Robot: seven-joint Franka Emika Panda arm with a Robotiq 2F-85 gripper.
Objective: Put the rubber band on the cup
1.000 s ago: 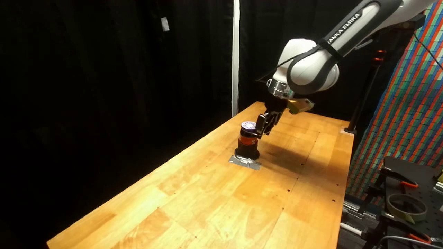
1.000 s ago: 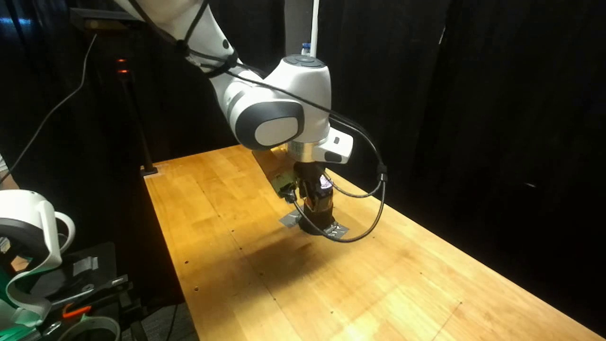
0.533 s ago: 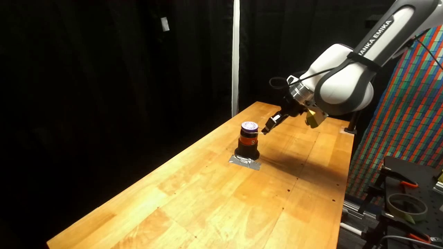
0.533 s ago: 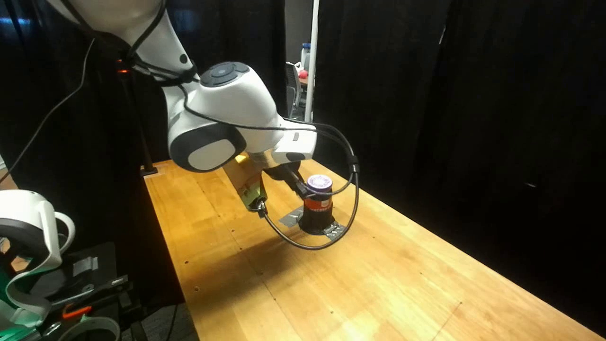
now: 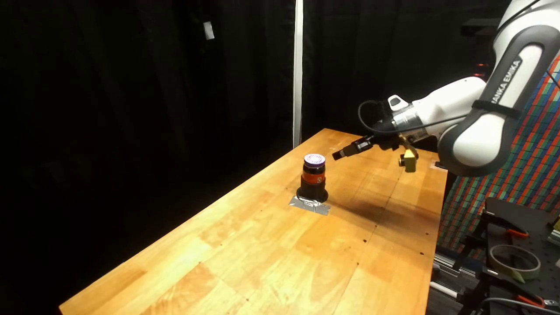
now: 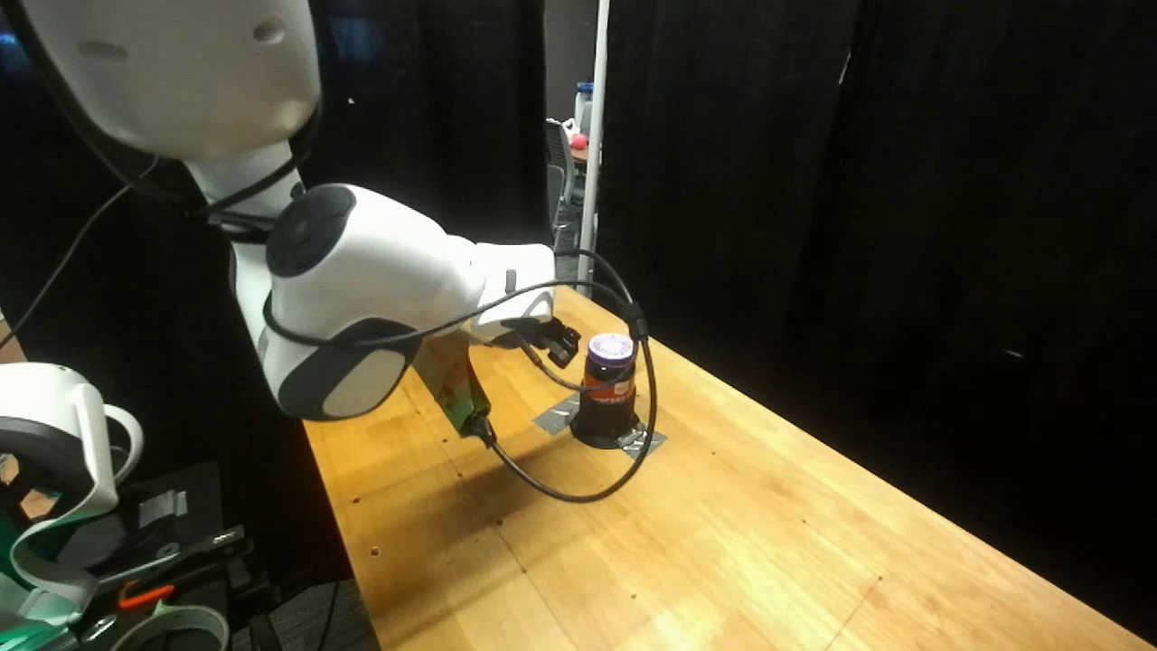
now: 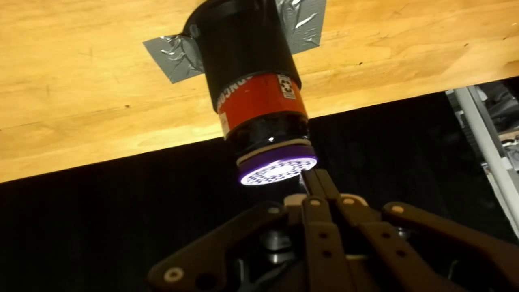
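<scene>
Rubber band (image 7: 274, 147) around the cup (image 7: 262, 99), just under the lid (image 7: 279, 167)
The gripper (image 7: 317, 174) is pinched together, empty, near the cup; bumping the lid could roll the rubber band off, since it sits so high.

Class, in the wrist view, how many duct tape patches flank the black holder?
2: in frame, one duct tape patch left of the black holder, another patch right; more may be hidden.
</scene>
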